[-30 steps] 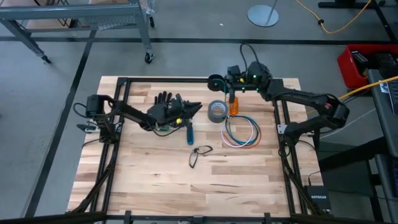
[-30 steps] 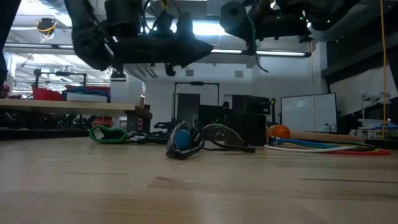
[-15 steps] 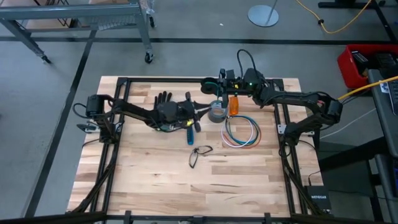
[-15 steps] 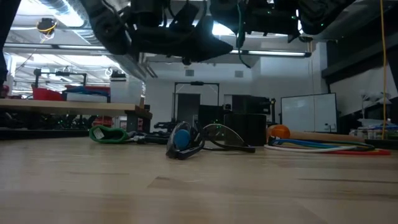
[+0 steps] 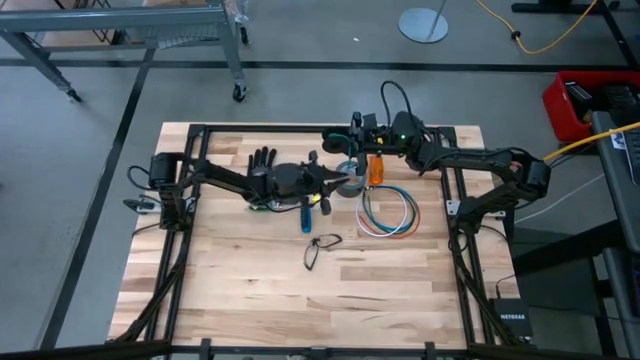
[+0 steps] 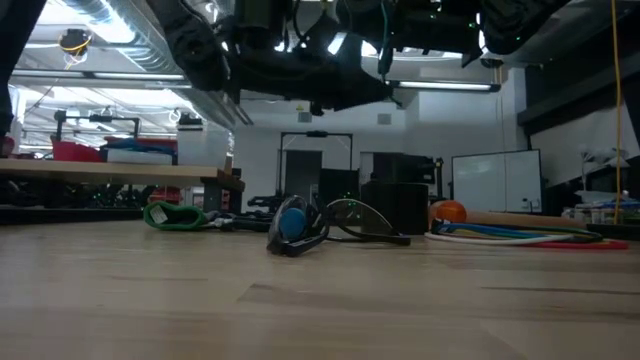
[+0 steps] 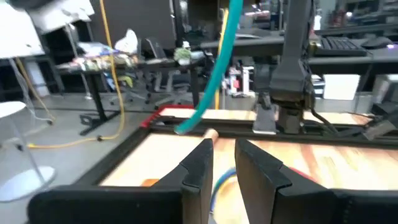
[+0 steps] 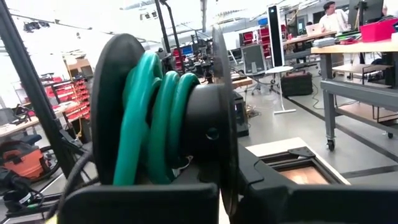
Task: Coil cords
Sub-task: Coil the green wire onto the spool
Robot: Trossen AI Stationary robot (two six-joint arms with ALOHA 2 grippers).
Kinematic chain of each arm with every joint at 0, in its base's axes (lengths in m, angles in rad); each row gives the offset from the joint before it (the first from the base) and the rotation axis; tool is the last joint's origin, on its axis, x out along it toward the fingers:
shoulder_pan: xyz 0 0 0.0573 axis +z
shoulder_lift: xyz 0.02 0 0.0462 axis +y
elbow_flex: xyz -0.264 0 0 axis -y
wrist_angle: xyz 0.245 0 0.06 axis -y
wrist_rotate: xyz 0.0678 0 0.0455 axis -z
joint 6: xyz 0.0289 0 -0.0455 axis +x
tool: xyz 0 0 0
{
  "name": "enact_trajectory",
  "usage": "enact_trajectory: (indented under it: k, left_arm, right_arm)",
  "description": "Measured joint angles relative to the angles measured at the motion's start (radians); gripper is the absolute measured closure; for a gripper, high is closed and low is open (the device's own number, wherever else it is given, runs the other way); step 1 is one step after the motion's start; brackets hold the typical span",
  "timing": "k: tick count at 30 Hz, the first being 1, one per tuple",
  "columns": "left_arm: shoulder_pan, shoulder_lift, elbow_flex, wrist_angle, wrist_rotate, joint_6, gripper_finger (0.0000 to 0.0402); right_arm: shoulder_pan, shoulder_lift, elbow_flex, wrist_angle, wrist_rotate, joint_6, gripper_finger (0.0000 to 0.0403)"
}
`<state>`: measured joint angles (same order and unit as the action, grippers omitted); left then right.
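A black glove (image 5: 262, 158) lies on the pale wooden table (image 5: 230, 290) toward the left, beside the left arm's wrist. The left gripper (image 5: 350, 181) reaches rightward above the table, its tip just over the grey tape roll (image 5: 349, 172); in the left wrist view its jaws stand a little apart with nothing between them (image 7: 224, 163). Just beneath that arm lies a blue-handled tool (image 5: 306, 213), and nearer the front edge a pair of dark-framed glasses (image 5: 321, 247).

The right gripper (image 5: 336, 139) hovers at the far side of the table, behind the tape roll. It holds a black spool wound with green cord (image 8: 163, 118), the jaws clamped on it in the right wrist view. An orange block (image 5: 376, 168) stands just right of the tape roll.

The cords (image 5: 388, 212), a loose ring of white, blue and red wires, lie flat on the table right of centre, in front of the orange block and apart from both grippers. The low view shows them as a flat band at the right (image 6: 520, 238).
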<state>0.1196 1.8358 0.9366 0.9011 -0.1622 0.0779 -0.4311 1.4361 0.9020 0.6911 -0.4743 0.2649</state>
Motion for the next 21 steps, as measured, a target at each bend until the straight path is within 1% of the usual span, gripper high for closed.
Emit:
enact_trajectory:
  k: [6,8,11,13,16,19,21]
  left_arm:
    - [0.000,0.041,0.037,-0.004,0.010,-0.036,0.0340]
    - [0.001,0.041,0.041,-0.043,0.009,-0.071,0.0340]
    - [0.001,0.042,0.041,-0.087,-0.012,-0.096,0.0340]
    - [0.001,0.042,0.041,-0.082,-0.019,-0.102,0.0340]
    - [0.001,0.041,0.041,-0.082,-0.063,-0.103,0.0340]
    - [0.003,0.041,0.041,-0.090,-0.072,-0.105,0.0330]
    - [0.003,0.041,0.041,-0.108,-0.078,-0.120,0.0314]
  right_arm:
    - [0.013,0.000,0.000,-0.001,-0.007,0.000,0.0402]
    - [0.013,0.000,0.000,0.001,-0.008,0.000,0.0402]
    - [0.012,0.000,0.000,-0.001,-0.008,0.000,0.0402]
    - [0.012,0.000,0.000,-0.004,-0.008,-0.001,0.0402]
    - [0.012,0.000,0.000,-0.004,-0.015,-0.001,0.0402]
    - [0.012,0.000,0.000,-0.004,-0.016,-0.001,0.0402]
    - [0.012,0.000,0.000,-0.005,-0.016,-0.001,0.0402]
